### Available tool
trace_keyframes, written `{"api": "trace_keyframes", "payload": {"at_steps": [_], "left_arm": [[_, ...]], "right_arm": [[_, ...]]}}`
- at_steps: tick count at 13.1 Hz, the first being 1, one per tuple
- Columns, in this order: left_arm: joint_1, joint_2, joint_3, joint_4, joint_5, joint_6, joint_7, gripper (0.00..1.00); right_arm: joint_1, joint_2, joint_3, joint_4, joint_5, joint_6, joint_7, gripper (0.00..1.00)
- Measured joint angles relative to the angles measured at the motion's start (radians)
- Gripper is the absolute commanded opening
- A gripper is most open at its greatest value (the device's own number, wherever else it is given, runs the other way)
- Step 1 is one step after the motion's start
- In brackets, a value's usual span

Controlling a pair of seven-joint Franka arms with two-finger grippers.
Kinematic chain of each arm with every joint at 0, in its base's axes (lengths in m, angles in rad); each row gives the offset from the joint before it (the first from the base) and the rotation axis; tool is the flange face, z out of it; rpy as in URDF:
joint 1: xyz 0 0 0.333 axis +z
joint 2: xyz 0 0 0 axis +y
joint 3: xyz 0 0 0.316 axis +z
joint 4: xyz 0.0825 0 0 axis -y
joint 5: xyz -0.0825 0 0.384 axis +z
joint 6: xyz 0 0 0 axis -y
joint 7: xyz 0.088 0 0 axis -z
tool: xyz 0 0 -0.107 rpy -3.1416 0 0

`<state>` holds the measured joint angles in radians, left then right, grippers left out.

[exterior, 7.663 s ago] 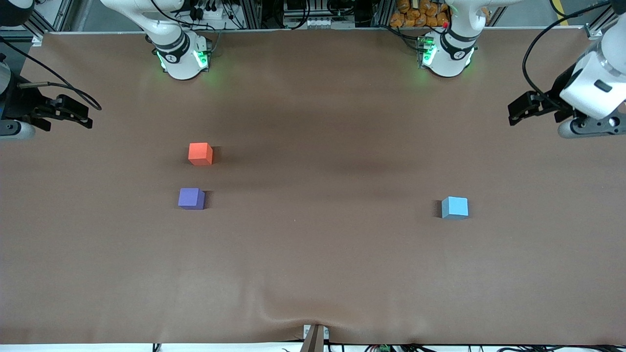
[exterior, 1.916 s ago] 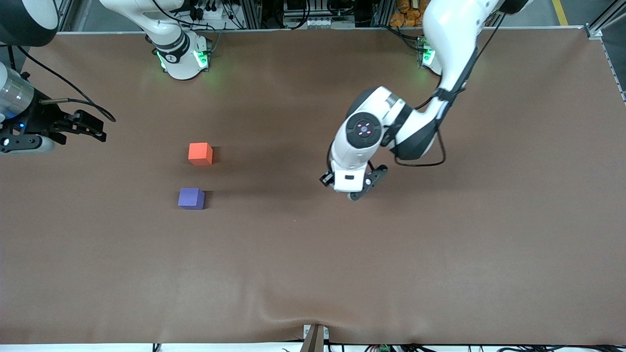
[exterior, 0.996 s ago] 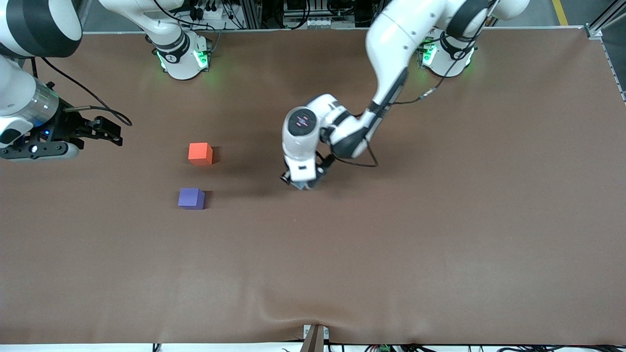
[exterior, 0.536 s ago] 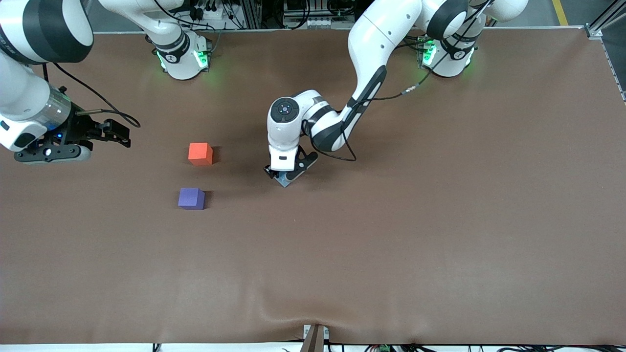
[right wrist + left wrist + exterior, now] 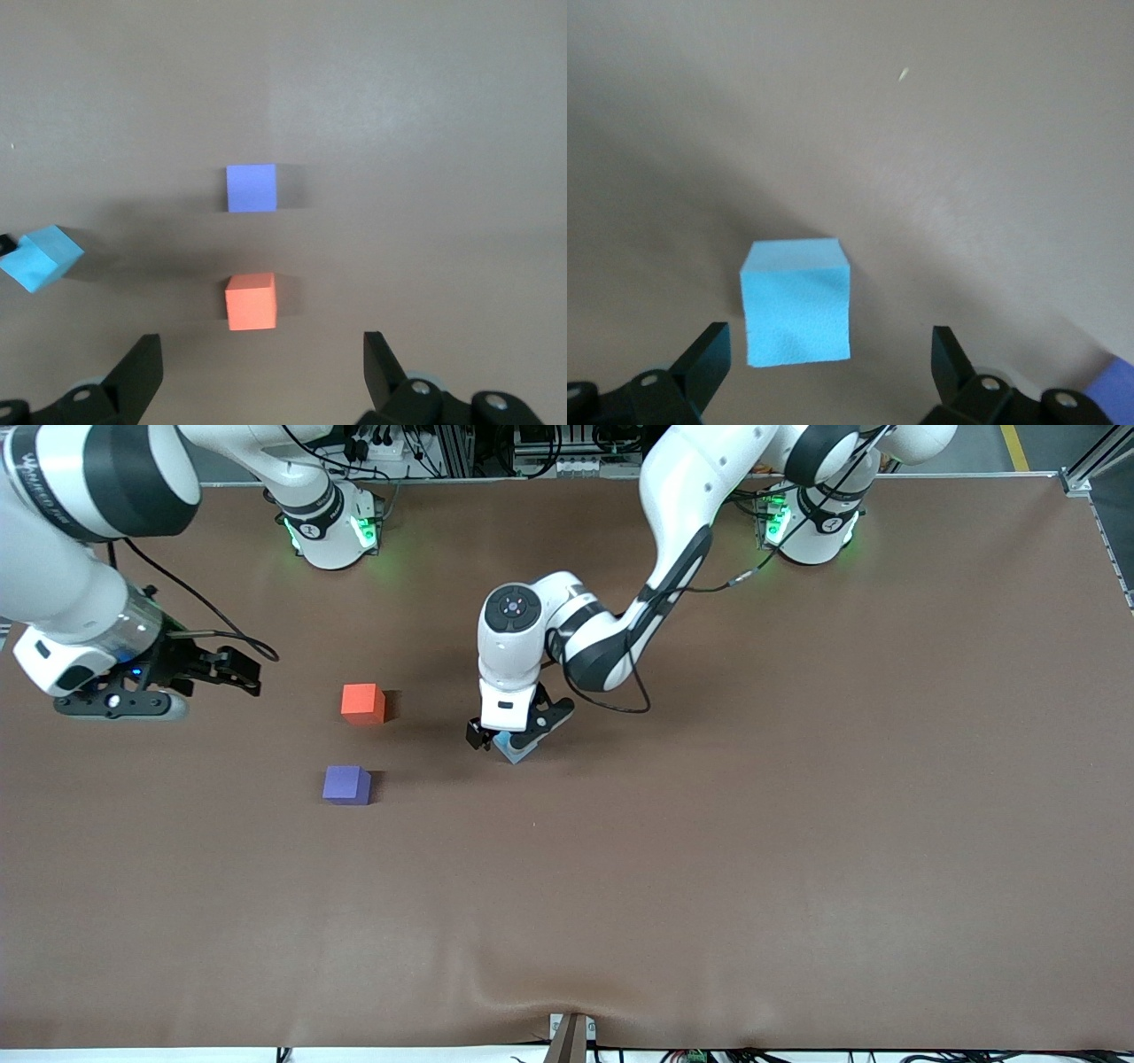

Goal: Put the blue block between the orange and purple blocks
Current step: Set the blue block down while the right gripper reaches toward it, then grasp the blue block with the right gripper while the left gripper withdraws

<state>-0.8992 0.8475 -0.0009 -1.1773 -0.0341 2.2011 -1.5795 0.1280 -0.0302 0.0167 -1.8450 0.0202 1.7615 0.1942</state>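
Observation:
The blue block [image 5: 516, 747] rests on the table near its middle, well toward the left arm's end from the other two cubes. My left gripper [image 5: 514, 729] hovers just above it, open, with one finger on each side and not touching; the left wrist view shows the block [image 5: 797, 302] ahead of the open gripper [image 5: 828, 365]. The orange block [image 5: 363, 703] and purple block [image 5: 346, 785] sit apart, orange farther from the front camera. My right gripper [image 5: 237, 674] is open and empty over the table beside the orange block [image 5: 251, 301], toward the right arm's end.
The brown table cover [image 5: 709, 868] holds nothing else. In the right wrist view the purple block [image 5: 251, 188] and blue block [image 5: 40, 257] show past the open right gripper [image 5: 261, 365]. A corner of the purple block [image 5: 1116, 394] shows in the left wrist view.
My left gripper carried the blue block from the left arm's end to mid-table, then opened and let it go. My right arm has moved in toward the orange block.

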Motion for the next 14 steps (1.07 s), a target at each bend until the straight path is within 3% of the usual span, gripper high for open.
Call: {"api": "trace_keyframes", "payload": {"at_steps": [3, 9, 14], "left_arm": [[0.115, -0.135, 0.011, -0.001, 0.000, -0.157, 0.133, 1.00], [0.444, -0.325, 0.011, -0.008, 0.000, -0.445, 0.601, 1.00], [0.575, -0.409, 0.012, -0.016, 0.029, -0.511, 0.971, 1.00]], "right_arm": [[0.040, 0.020, 0.058, -0.002, 0.001, 0.022, 0.247, 1.00], [0.193, 0.123, 0.096, -0.013, 0.002, 0.139, 0.743, 1.00], [0.328, 0.279, 0.099, -0.022, -0.001, 0.339, 1.051, 1.00]]}}
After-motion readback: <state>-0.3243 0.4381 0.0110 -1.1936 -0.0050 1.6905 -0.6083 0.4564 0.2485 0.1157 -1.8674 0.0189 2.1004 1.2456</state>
